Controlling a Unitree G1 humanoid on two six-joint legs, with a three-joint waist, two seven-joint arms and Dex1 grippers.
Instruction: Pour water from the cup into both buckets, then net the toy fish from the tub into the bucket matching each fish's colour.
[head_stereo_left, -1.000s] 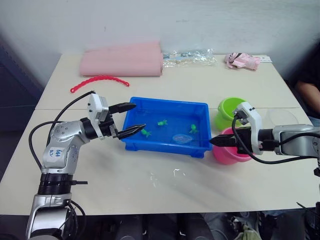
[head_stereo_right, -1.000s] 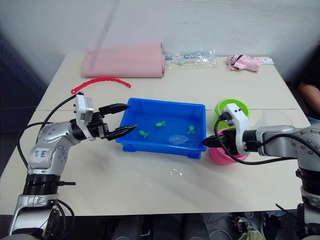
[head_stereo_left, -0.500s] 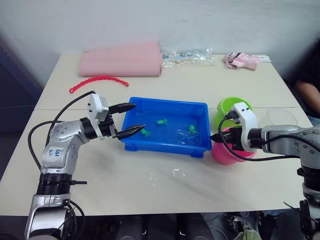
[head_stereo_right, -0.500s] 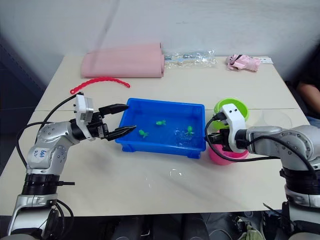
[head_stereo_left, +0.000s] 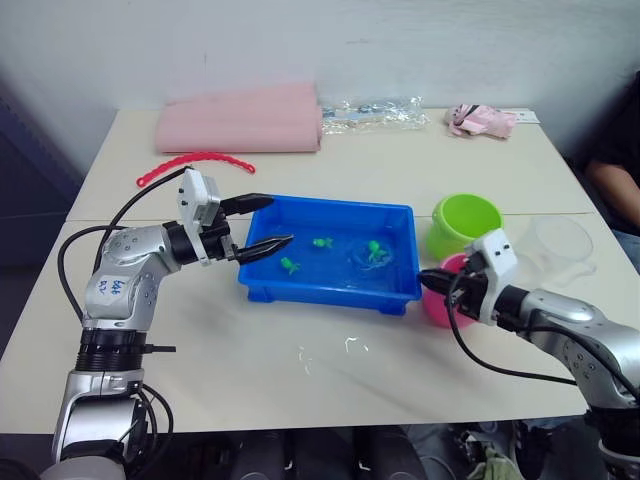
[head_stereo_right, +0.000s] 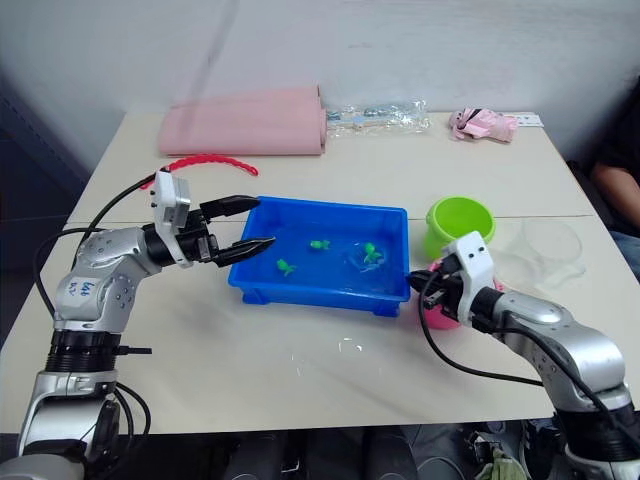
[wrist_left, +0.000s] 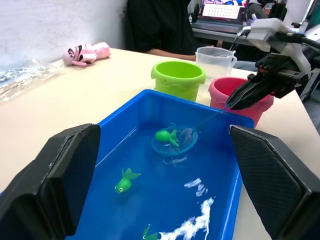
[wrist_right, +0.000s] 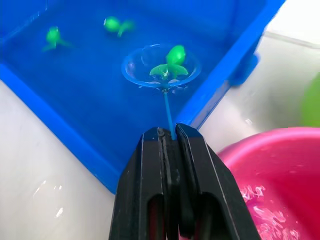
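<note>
Counts: two buckets, one lime green bucket (head_stereo_left: 466, 224) and one pink bucket (head_stereo_left: 452, 291); one clear cup (head_stereo_left: 562, 245); one blue tub (head_stereo_left: 330, 253); one net (wrist_right: 161, 68); three green fish visible, none pink.

Fish: one green fish (wrist_right: 171, 61) sat inside the net hoop, in the half of the tub nearer the buckets; a second fish (head_stereo_left: 322, 242) floated around the tub's middle; a third fish (head_stereo_left: 290, 265) lay nearer the front wall, toward the left gripper's side.

Net: hoop lay roughly flat at the water surface; its thin handle ran straight back from the hoop, over the tub's end wall, into the right gripper (wrist_right: 169, 133); long axis pointed from the pink bucket side toward the tub's middle.

Right gripper: jaws pinched tight on the handle's end, the stick emerging between the fingertips; the gripper hung above the near edge of the pink bucket, just beside the tub's corner; water visible in the pink bucket.

Left gripper (head_stereo_left: 262, 222): jaws spread wide, holding nothing; fingertips at the tub's opposite end, one finger over the rim, the other by the outer wall; contact with the tub could not be told.

Layout: green bucket stood behind the pink one, both just beside the tub's end; cup stood upright, beyond the buckets from the tub; all on the table (head_stereo_left: 400, 170); a red beaded strip (head_stereo_left: 192, 161) and a folded pink cloth (head_stereo_left: 240, 118) lay well behind the tub.
</note>
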